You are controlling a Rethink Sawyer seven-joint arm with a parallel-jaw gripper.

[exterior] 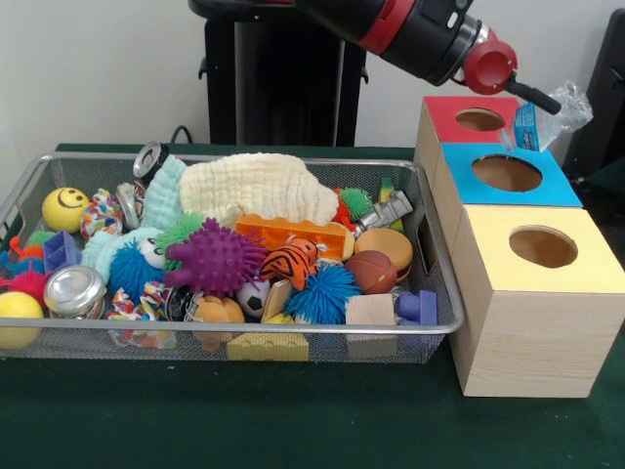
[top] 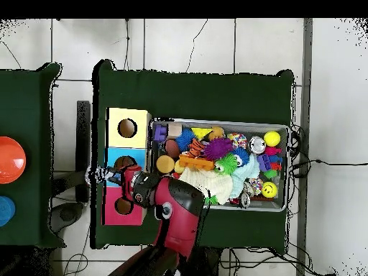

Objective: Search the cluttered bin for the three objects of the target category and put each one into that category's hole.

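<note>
The wire-mesh bin (exterior: 430, 322) on the green table (exterior: 293, 430) is full to the rim: a cream cloth (exterior: 259, 186), a purple spiky ball (exterior: 217, 256), a tiger-striped toy (exterior: 290, 262), a smiley ball (exterior: 64, 209), shiny tins and many smaller toys lie heaped together. Beside the bin's end stand three boxes in a row, the yellow box (exterior: 532, 293) nearest the table's front edge, then the blue box (exterior: 508, 176), then the red box (exterior: 471, 119) at the back, each with a round hole in its top.

The arm (exterior: 410, 29) reaches over the back of that row, and its gripper (exterior: 539, 98) is clenched on a crinkly clear packet (exterior: 549, 117) with a blue label, held in the air beside the red box's far edge, close to the red and blue holes. My reading is that this packet is one target item on its way to a hole, not yet dropped.

Which hole it is meant for I cannot tell, nor what the target category is. The insides of the holes are dark, so any items already deposited are hidden, and the count done so far is unknown. The heap hides its lower layers, so further packets could lie buried. In the overhead view the packet shows beyond the gripper's tip, and the arm covers much of the red box.
</note>
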